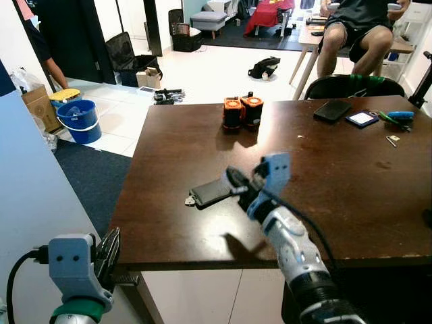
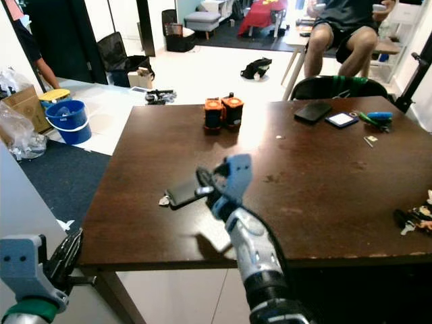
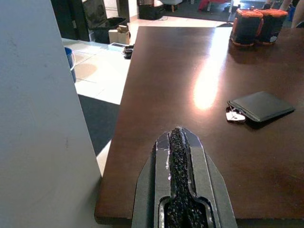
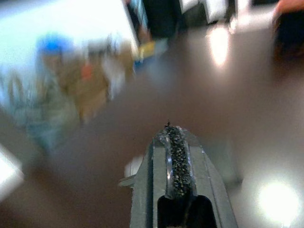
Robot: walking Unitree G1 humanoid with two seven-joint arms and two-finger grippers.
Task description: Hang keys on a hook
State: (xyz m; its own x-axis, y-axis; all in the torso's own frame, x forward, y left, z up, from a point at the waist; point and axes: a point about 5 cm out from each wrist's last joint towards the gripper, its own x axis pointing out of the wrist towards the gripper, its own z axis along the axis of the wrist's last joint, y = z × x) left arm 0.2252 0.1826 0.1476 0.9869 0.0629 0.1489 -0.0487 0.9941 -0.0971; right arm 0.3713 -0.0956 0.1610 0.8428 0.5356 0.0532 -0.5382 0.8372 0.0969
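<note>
A flat black key case (image 1: 210,192) lies on the dark wooden table (image 1: 337,202) near its left front, with a small silver key (image 1: 191,200) sticking out of its left end. The left wrist view shows the same case (image 3: 261,105) and key (image 3: 235,115) resting flat. My right gripper (image 1: 235,181) reaches in from the front, its tips well above the table. Its fingers (image 4: 173,147) are pressed together in the blurred right wrist view, and they do not touch the case. My left gripper (image 1: 111,250) hangs shut, low by the table's front left corner.
Two orange-and-black blocks (image 1: 241,112) stand at mid-back of the table. A phone (image 1: 332,110), a blue-edged card (image 1: 362,119) and small tools lie at back right. A key bunch (image 2: 415,219) rests at the right edge. A grey panel (image 1: 34,202) stands left. A person (image 1: 358,27) sits beyond.
</note>
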